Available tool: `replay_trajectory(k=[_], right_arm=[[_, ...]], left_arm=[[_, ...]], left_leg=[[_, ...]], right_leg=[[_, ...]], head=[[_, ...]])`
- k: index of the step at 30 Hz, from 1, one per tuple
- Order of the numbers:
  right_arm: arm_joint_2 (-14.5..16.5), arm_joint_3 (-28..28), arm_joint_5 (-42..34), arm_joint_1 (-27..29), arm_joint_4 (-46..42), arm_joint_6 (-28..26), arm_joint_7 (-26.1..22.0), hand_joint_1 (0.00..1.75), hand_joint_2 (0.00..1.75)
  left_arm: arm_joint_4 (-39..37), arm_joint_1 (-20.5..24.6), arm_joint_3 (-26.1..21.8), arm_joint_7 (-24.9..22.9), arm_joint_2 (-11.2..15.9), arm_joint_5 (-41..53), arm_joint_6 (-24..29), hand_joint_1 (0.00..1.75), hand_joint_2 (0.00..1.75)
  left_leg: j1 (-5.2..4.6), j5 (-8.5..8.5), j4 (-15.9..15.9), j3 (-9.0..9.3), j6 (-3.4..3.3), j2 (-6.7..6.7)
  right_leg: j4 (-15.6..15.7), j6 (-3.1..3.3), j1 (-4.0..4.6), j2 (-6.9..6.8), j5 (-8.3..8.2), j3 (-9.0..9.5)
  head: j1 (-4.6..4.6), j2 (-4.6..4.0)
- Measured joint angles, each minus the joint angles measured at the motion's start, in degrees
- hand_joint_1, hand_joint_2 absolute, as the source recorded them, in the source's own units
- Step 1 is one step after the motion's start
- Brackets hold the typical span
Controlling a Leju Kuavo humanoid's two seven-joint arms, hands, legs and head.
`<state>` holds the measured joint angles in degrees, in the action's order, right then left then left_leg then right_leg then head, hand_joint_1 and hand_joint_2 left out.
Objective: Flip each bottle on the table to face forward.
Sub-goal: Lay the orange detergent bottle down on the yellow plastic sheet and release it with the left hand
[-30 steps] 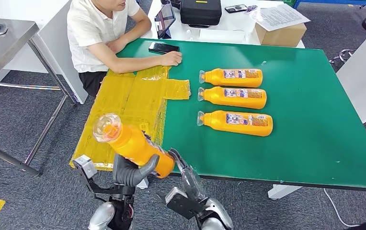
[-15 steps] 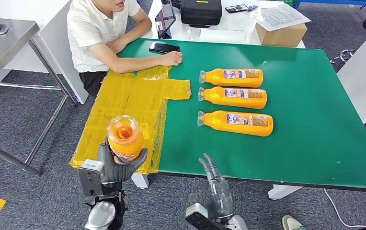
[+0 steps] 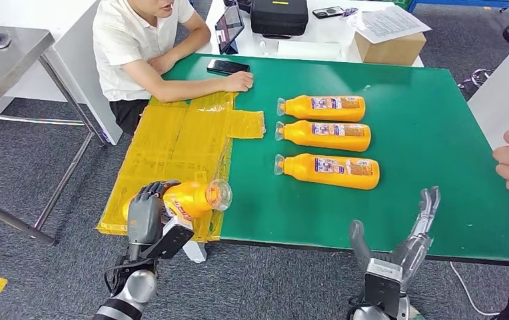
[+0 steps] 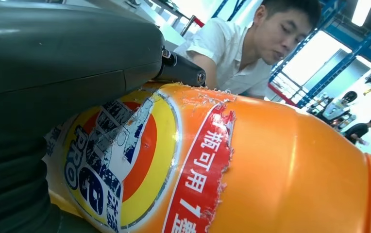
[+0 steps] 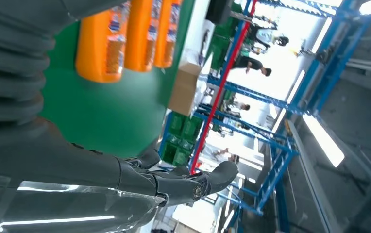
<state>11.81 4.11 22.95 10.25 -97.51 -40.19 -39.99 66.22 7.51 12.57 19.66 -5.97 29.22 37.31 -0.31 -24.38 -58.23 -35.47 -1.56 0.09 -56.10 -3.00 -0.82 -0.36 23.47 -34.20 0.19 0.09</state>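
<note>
the left hand [image 3: 146,212] now grips the orange bottle [image 3: 195,199] turned sideways, cap toward the table [image 3: 438,200]. the right hand [image 3: 405,247] has pulled away, fingers spread, so setting down looks next.

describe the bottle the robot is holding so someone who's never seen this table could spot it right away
Start at the green table, then go to its yellow taped patch on the near left corner. The orange bottle there is gripped in the left hand, cap end toward the green, unlike the three bottles lying free mid-table.
</note>
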Motion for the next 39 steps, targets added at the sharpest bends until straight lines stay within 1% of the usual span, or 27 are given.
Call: replay_trajectory(k=[3,5,8,10,12,15,18,23,27,31,33,39], right_arm=[[0.1,0.1,-2.4,0.0,-0.8,0.0,0.0,0.0,1.75],[-0.1,0.9,-4.6,-0.2,-0.6,0.0,0.0,0.0,1.75],[-0.6,2.7,-7.6,-0.9,0.3,0.0,0.0,0.0,1.75],[-1.1,4.1,-9.3,-1.4,1.2,0.1,0.0,0.0,1.75],[-1.7,5.4,-10.3,-2.0,2.1,0.3,0.0,0.0,1.75],[-2.6,7.6,-11.2,-2.8,3.7,0.7,0.0,0.0,1.75],[-3.3,9.4,-11.7,-3.4,5.0,1.0,0.0,0.0,1.75],[-3.9,10.6,-12.9,-4.6,7.0,1.4,0.0,0.0,1.75],[-4.1,10.6,-14.3,-5.3,8.3,2.4,0.0,0.0,1.75],[-4.4,10.0,-15.8,-5.7,9.3,3.9,0.0,0.0,1.75],[-4.5,9.4,-16.0,-5.7,9.6,4.6,0.0,0.0,1.75],[-4.9,8.5,-15.1,-6.0,10.1,4.7,0.0,0.0,1.75]], left_arm=[[-2.9,1.8,-0.6,-1.3,0.6,2.1,-2.5,1.75,1.75],[-6.2,3.9,-1.2,-1.8,0.9,3.1,-5.1,1.64,1.75],[-11.4,7.5,-2.2,-1.3,1.3,3.6,-8.9,1.41,1.75],[-14.4,9.7,-2.4,-1.0,1.3,4.1,-10.4,1.21,1.75],[-17.0,11.7,-2.5,-0.8,1.4,4.7,-11.4,0.92,1.75],[-20.5,14.3,-2.5,-0.5,1.4,5.0,-13.0,0.58,1.75],[-22.9,16.2,-2.5,-0.2,1.4,5.2,-15.4,0.39,1.75],[-26.1,19.2,-2.2,-0.2,1.4,5.8,-19.8,0.21,1.75],[-28.5,21.2,-1.8,-0.7,1.3,5.0,-24.1,0.01,1.75],[-30.3,22.6,-1.5,-2.1,1.3,3.0,-31.3,0.0,1.75],[-31.0,22.9,-1.5,-2.7,1.3,2.3,-33.8,0.0,1.75],[-32.7,24.2,-0.9,-3.8,1.3,1.8,-35.9,0.0,1.75]], left_leg=[[0.0,0.0,0.0,-0.02,0.0,-0.03],[0.0,0.0,0.0,-0.02,0.0,-0.03],[0.0,0.0,0.0,0.05,0.0,-0.06],[0.01,0.0,0.0,0.15,0.01,-0.09],[0.01,0.0,0.0,0.26,0.01,-0.1],[0.01,0.01,0.0,0.38,0.01,-0.13],[0.01,0.03,0.0,0.53,0.02,-0.24],[0.01,0.09,0.0,0.64,0.0,-0.3],[0.0,0.11,0.0,0.66,0.01,-0.29],[0.0,0.1,0.0,0.65,0.01,-0.28],[0.0,0.09,0.0,0.65,0.02,-0.27],[0.01,0.06,0.0,0.72,0.06,-0.28]], right_leg=[[0.0,-0.01,0.0,-0.01,0.01,0.01],[0.0,-0.01,0.0,-0.01,0.01,0.02],[0.0,0.0,0.01,-0.02,0.01,0.1],[0.0,0.01,0.01,-0.02,0.02,0.21],[0.0,0.01,0.01,-0.02,0.02,0.32],[0.0,0.01,0.0,-0.04,0.02,0.43],[0.0,0.02,0.0,-0.15,0.03,0.58],[0.0,0.02,0.0,-0.23,0.03,0.74],[0.0,0.01,0.0,-0.23,0.02,0.77],[0.0,0.0,0.0,-0.21,0.02,0.77],[0.0,0.0,0.0,-0.21,0.02,0.77],[0.0,0.02,0.01,-0.22,0.05,0.83]], head=[[0.0,0.0],[0.0,0.0],[-0.01,0.0],[-0.01,0.0],[-0.01,0.0],[-0.01,0.0],[-0.02,0.0],[-0.01,0.0],[-0.01,0.0],[-0.01,0.0],[0.0,0.0],[-0.01,0.0]])
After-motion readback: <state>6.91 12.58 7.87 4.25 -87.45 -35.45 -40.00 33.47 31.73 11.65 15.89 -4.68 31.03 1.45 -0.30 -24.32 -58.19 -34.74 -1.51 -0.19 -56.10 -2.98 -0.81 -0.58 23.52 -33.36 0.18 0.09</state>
